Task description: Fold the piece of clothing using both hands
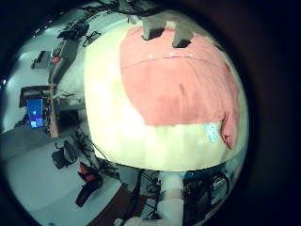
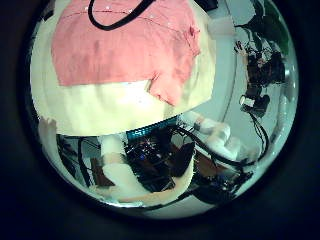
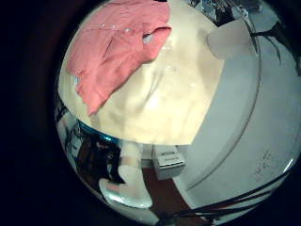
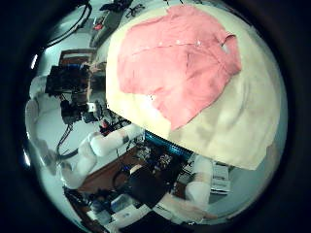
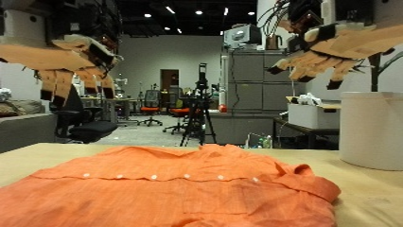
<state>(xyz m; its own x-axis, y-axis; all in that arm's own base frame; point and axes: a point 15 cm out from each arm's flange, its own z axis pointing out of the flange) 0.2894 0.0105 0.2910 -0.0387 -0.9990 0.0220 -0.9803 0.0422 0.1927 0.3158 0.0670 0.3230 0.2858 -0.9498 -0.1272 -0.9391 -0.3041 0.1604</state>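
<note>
An orange button shirt (image 5: 189,184) lies spread flat on the tan table (image 5: 372,203), with a slight rumple at its edge under the right hand. My left hand (image 5: 69,61) hangs high above the shirt's one side, fingers relaxed and empty. My right hand (image 5: 330,52) hovers high above the other side, fingers loosely spread and holding nothing. The palm views look down on the shirt (image 1: 179,85) (image 2: 120,45) (image 3: 113,47) (image 4: 180,63) from well above, and bare table (image 1: 150,141) shows beside it.
A white cylindrical container (image 5: 372,128) stands on the table on the right hand's side, seen also as the container (image 3: 230,38) at the table edge. Office chairs and a tripod (image 5: 198,109) stand in the room behind.
</note>
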